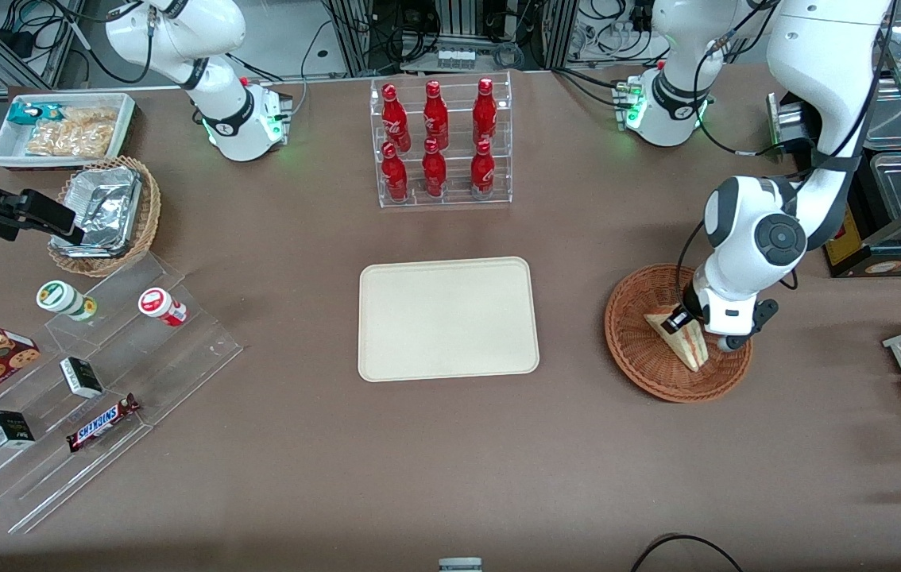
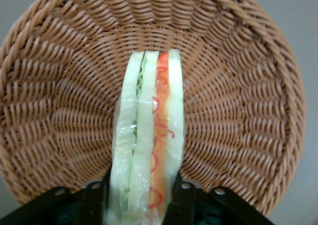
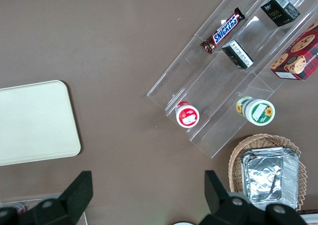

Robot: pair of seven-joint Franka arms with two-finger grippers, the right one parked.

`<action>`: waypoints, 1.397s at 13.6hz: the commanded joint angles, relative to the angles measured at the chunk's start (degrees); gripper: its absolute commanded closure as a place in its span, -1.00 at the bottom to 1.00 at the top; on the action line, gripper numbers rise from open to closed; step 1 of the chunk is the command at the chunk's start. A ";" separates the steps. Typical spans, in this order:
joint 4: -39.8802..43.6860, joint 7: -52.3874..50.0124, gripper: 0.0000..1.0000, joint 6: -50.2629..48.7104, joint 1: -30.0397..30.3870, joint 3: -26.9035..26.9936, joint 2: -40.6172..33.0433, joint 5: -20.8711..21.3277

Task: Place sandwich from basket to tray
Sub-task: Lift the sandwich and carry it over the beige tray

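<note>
The working arm is bending down over the basket (image 1: 661, 361), its white elbow joint turned toward the front camera and its wrist pointing at the wicker. The gripper (image 2: 140, 200) is sitting low over the basket with its two black fingers (image 2: 183, 201) closing on either side of the sandwich (image 2: 149, 150), around its wide end. From the front the fingers are mostly hidden by the wrist, so the grip is only readable in the wrist view.

The basket is round and shallow, woven of reddish-brown wicker in tight rings that spread out from the centre. The sandwich is lying in it, a wedge wrapped in clear shiny film, with pale bread slices standing on edge and a green leafy layer and an orange-red layer running between them. In the front view it is showing as a pale triangle (image 1: 677, 338) with its tip pointing toward the front camera.

The tray (image 1: 447, 318) is lying flat on the brown table (image 1: 450, 461), well apart from the basket, toward the parked arm's end. It is a smooth cream rectangle with rounded corners and a low rim.
</note>
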 commanded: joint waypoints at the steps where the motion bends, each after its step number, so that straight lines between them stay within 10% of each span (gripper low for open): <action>1: 0.70 5.64 0.84 -5.96 0.03 0.21 -3.19 0.01; 11: 21.17 15.94 0.86 -26.19 -11.64 -0.41 3.73 -0.08; 19: 38.39 -4.15 0.86 -26.19 -28.78 -0.41 17.26 -0.78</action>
